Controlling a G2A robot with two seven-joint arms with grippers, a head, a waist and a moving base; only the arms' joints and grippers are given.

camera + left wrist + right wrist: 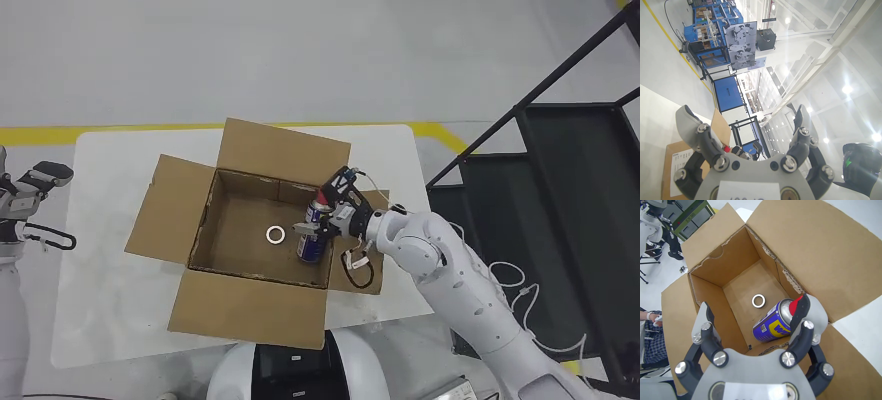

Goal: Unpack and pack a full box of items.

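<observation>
White table [110, 260] on a pale floor [300, 60]. Over the open box [270, 150], my right gripper [754, 302] is spread wide, one finger [800, 308] perhaps touching the spray can [768, 326].

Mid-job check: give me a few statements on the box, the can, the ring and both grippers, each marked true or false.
1. The box has its flaps open. True.
2. The can stands outside the box. False: it is inside the box, close to a wall.
3. The ring lies on the box floor, apart from the can. True.
4. The right gripper is shut on the can. False: its fingers are spread open above the box, one beside the can's red cap.
5. The left gripper is down inside the box. False: it is open and well away from the box.
</observation>
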